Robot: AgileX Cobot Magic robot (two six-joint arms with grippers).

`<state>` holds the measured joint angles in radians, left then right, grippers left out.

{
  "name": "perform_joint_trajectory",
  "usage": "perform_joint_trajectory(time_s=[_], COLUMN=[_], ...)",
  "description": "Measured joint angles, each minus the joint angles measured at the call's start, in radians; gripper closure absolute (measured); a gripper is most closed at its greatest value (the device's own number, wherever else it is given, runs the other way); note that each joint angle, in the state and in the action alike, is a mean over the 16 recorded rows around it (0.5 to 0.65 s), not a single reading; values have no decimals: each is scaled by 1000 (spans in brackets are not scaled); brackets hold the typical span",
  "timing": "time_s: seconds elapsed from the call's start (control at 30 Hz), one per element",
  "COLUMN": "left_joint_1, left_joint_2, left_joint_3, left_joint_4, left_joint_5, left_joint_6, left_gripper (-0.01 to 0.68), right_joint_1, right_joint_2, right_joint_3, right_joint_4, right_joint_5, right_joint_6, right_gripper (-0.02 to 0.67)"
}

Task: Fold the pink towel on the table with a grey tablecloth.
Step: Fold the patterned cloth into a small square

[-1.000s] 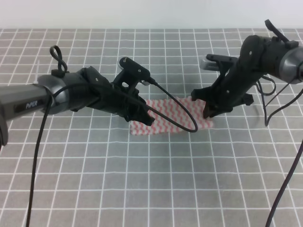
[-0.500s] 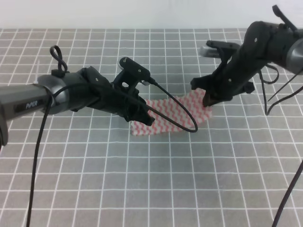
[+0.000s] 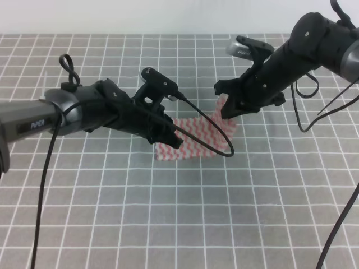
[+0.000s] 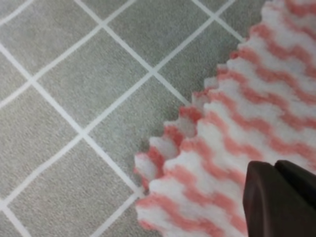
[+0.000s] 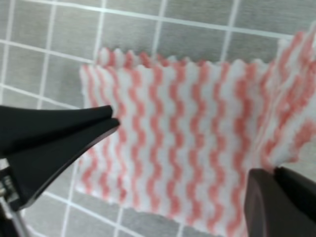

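Right gripper (image 3: 229, 110) pinches the pink towel (image 3: 193, 140) by its lifted right edge; left gripper (image 3: 166, 136) rests on the opposite end, my fold target.

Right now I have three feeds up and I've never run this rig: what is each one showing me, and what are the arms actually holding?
The wide picture looks down from above on two black robot arms over the table with a grey tablecloth. The other two come from cameras mounted at each arm's wrist, looking past its fingers. The only thing lying there is the pink towel, a thin wavy-striped cloth. The left gripper is down at the towel's left edge, its jaws shut and seemingly pinning it. The right gripper is shut on the towel's right edge, lifting it off the table so that side stands up in a fold. The right wrist view shows the raised edge beside its fingertip.
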<state>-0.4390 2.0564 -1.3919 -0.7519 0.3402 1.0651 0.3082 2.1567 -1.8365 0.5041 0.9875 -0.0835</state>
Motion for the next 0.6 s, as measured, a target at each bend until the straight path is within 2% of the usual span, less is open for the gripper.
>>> perform_joint_trajectory(time_s=[0.6], left_joint_1=[66], left_joint_2=[-151], left_joint_3=[0], left_joint_4=[-32], left_joint_5=[-42], left_joint_6=[-5], left_gripper=[675], right_joint_1=[17], right_joint_2=[-3], right_joint_3=[0], right_joint_4=[133], right_joint_5=[-16], right_joint_6=[-65], right_gripper=[664])
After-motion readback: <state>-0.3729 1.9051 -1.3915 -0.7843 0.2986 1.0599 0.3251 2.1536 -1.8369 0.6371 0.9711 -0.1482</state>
